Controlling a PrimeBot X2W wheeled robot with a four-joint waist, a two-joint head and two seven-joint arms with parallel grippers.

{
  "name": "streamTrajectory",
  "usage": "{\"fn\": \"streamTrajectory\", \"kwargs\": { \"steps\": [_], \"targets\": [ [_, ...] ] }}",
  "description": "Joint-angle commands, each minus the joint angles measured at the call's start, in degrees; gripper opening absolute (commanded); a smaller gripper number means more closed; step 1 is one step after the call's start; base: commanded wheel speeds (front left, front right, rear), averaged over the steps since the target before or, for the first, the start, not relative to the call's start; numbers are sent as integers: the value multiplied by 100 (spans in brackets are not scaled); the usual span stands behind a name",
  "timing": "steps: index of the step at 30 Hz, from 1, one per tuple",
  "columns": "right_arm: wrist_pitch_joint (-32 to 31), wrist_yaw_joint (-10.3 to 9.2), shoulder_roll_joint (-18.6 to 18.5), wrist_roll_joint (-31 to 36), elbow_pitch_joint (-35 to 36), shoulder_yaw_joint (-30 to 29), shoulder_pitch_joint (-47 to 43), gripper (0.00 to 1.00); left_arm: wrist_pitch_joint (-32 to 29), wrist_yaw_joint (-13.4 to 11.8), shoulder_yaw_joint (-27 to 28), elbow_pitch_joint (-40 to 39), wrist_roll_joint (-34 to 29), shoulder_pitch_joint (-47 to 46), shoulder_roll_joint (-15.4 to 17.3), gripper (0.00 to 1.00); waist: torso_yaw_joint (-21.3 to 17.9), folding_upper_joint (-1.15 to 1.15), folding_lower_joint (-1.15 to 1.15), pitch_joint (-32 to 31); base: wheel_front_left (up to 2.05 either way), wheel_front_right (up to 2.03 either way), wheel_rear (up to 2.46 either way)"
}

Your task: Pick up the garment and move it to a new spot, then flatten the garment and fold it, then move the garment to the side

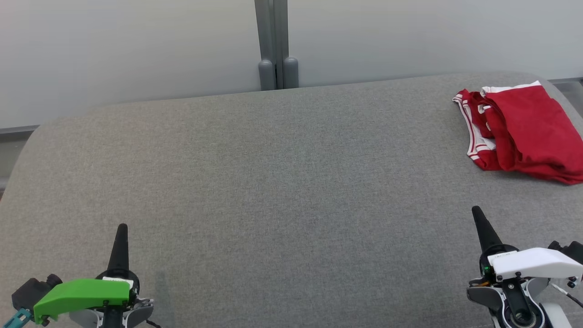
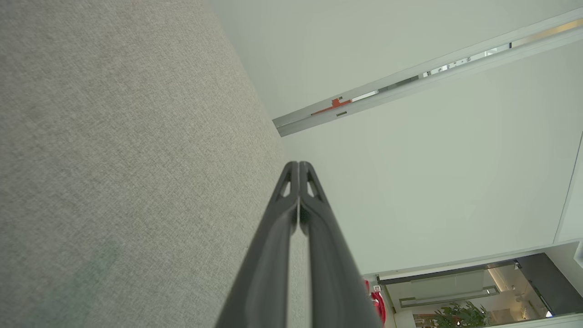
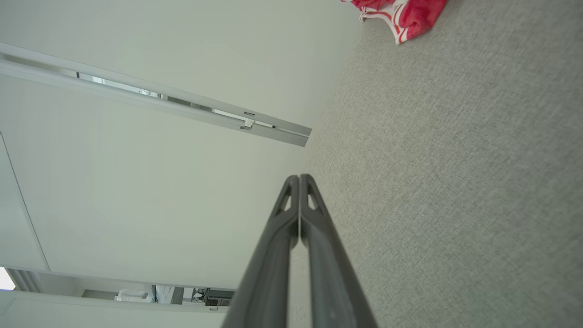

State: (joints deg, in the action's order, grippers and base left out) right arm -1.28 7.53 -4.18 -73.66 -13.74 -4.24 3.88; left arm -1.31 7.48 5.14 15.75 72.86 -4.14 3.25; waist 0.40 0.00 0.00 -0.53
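Garment (image 1: 528, 127) looks soft and limp, bunched far right on the counter (image 1: 273, 182); best pinched at its striped hem. Left fingers (image 1: 122, 243), right fingers (image 1: 483, 230): closed, empty.

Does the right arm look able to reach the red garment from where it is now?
Probably yes. The garment lies at the far right of the grey surface, ahead of the right tool, with nothing between them. The tool is shut, so it must open first.

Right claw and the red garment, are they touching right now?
Apart. The head view shows bare grey surface between the right claw and the red garment at the far right.
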Motion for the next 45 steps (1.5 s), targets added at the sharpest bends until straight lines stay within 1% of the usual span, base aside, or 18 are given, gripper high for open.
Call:
{"fn": "streamTrajectory", "kwargs": {
  "steps": [1, 22, 45],
  "targets": [
    [-44, -5, 1, -139, 18, -32, 117, 0, -37, 2, 26, -62, 156, -142, 12, 0, -1, 0, 0, 2, 0, 0, 0],
    [-310, -3, 69, -1043, -8, -145, 190, 0, -298, 2, 96, -126, 1102, -203, -15, 0, -19, 0, 0, 34, 0, 0, 0],
    [-545, -4, 135, -1881, -35, -247, 254, 0, -538, 2, 154, -183, 1973, -249, -41, 0, -39, 0, 0, 70, 0, 0, 0]
  ]
}}
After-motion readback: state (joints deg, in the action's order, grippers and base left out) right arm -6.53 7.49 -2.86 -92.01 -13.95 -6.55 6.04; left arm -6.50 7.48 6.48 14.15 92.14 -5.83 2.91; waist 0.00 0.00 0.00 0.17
